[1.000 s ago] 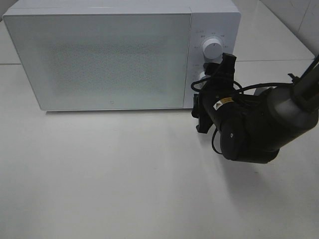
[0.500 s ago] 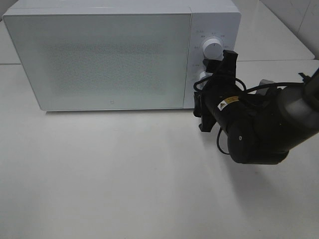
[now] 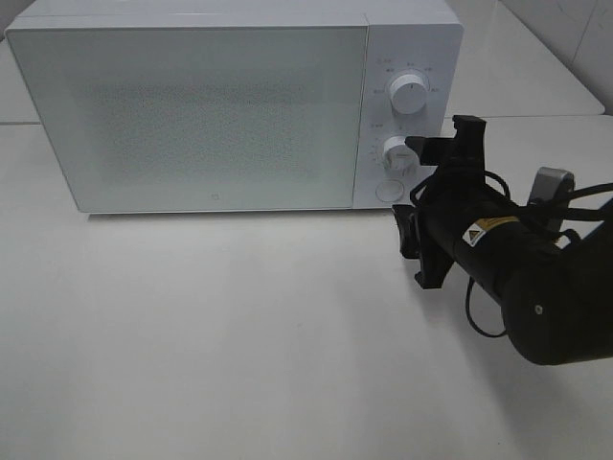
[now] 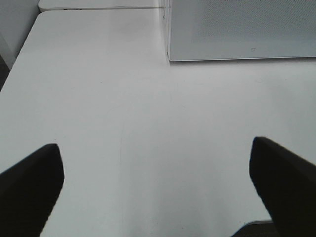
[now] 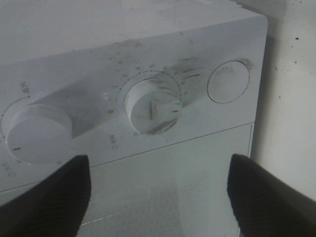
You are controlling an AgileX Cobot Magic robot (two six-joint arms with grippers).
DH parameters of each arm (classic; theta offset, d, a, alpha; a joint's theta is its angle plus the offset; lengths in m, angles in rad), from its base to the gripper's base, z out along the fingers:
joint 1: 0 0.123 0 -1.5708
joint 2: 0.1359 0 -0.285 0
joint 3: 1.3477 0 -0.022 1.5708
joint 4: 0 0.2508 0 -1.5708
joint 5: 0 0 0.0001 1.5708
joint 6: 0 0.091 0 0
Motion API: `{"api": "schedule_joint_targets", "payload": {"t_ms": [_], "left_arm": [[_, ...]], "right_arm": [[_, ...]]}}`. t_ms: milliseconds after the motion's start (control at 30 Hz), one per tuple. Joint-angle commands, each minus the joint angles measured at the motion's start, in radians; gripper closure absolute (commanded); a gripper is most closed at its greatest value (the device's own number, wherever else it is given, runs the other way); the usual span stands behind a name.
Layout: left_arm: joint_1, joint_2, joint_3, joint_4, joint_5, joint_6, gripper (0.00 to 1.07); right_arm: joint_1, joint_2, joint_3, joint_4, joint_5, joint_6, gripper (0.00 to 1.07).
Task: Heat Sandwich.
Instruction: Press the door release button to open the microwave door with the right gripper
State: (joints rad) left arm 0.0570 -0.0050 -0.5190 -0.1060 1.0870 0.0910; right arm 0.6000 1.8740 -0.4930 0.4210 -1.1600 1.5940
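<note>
Gleaming under the lights, the glossy white table (image 3: 239, 335) is carrying a boxy white microwave oven (image 3: 192, 105) whose frosted door is sitting closed; the small layered sandwich is showing nowhere, so it is presumably lying behind that door, though I cannot confirm it. The right gripper (image 3: 408, 184) is hovering with jaws spread, facing the lower round white dial (image 3: 397, 153), near it and apparently not touching. Judging by that, backing away from this dial, where the gripper has already been, is the step in hand: the jaws should be drawing clear of its rim, avoiding the flat round button (image 3: 389, 190) beside it and not shoving the oven back. The left gripper (image 4: 155, 145) is hanging spread over bare table
</note>
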Motion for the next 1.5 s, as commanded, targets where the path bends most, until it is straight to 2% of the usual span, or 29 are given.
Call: {"api": "schedule_joint_targets", "payload": {"t_ms": [33,133,267,433,567,1033,1133,1267,1300,1500], "left_arm": [[-0.006,-0.016,0.001,-0.003,-0.015,-0.003,0.09],[-0.006,-0.016,0.001,-0.003,-0.015,-0.003,0.09],[-0.006,-0.016,0.001,-0.003,-0.015,-0.003,0.09],[-0.006,-0.016,0.001,-0.003,-0.015,-0.003,0.09],[-0.006,-0.016,0.001,-0.003,-0.015,-0.003,0.09],[-0.006,-0.016,0.001,-0.003,-0.015,-0.003,0.09],[-0.006,-0.016,0.001,-0.003,-0.015,-0.003,0.09],[-0.006,-0.016,0.001,-0.003,-0.015,-0.003,0.09],[-0.006,-0.016,0.001,-0.003,-0.015,-0.003,0.09],[-0.006,-0.016,0.001,-0.003,-0.015,-0.003,0.09]], "right_arm": [[-0.005,-0.058,0.031,-0.029,0.046,-0.044,0.31],[-0.005,-0.095,0.043,-0.049,0.091,-0.068,0.31],[-0.005,-0.205,0.048,-0.103,0.300,-0.207,0.31],[-0.005,-0.268,0.047,-0.114,0.411,-0.301,0.31],[-0.005,-0.375,0.046,-0.108,0.643,-0.546,0.31],[-0.005,-0.557,0.039,-0.107,1.040,-1.097,0.31],[-0.005,-0.594,-0.018,-0.111,1.250,-1.291,0.31],[-0.005,-0.613,-0.072,-0.118,1.393,-1.423,0.31],[-0.005,-0.623,-0.107,-0.136,1.491,-1.493,0.31],[-0.005,-0.630,-0.148,-0.209,1.682,-1.563,0.31]]}}
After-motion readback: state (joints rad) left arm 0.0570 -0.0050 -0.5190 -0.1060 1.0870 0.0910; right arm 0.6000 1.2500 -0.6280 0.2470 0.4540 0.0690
